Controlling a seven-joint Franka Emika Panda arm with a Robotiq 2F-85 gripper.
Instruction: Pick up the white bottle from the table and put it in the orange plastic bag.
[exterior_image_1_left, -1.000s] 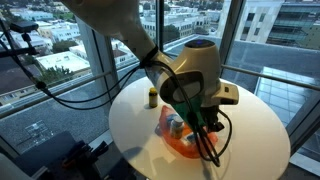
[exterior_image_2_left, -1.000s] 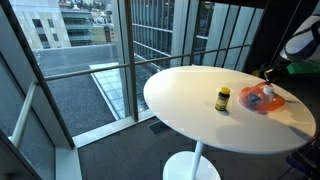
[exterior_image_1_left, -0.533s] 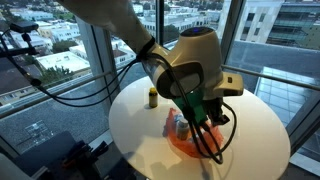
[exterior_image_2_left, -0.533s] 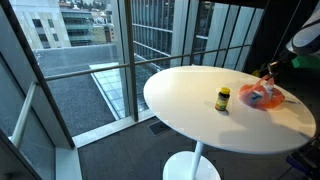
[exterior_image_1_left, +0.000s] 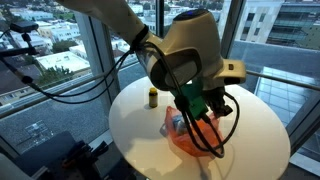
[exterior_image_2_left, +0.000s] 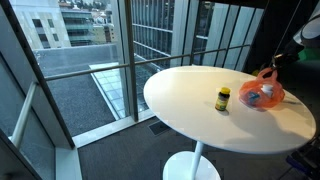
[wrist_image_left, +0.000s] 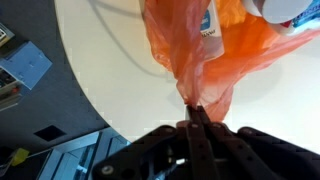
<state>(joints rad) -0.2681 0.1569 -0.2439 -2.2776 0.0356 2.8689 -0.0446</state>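
Note:
The orange plastic bag (exterior_image_1_left: 186, 132) sits on the round white table (exterior_image_1_left: 250, 130) and is pulled up by its edge. My gripper (wrist_image_left: 194, 107) is shut on a pinch of the bag's orange film (wrist_image_left: 200, 70). A white bottle with a blue label (wrist_image_left: 205, 20) shows inside the bag in the wrist view. In an exterior view the bag (exterior_image_2_left: 264, 92) is lifted at the table's far side, with pale things inside. My gripper (exterior_image_1_left: 196, 108) hangs just above the bag.
A small dark jar with a yellow lid (exterior_image_2_left: 223, 98) stands on the table (exterior_image_2_left: 190, 100) beside the bag; it also shows in an exterior view (exterior_image_1_left: 152, 97). Black cables hang from the arm over the table (exterior_image_1_left: 222, 135). Large windows surround the table.
My gripper has risen with the bag's edge held in it, and the bag has stretched taller. The dark jar has not moved.

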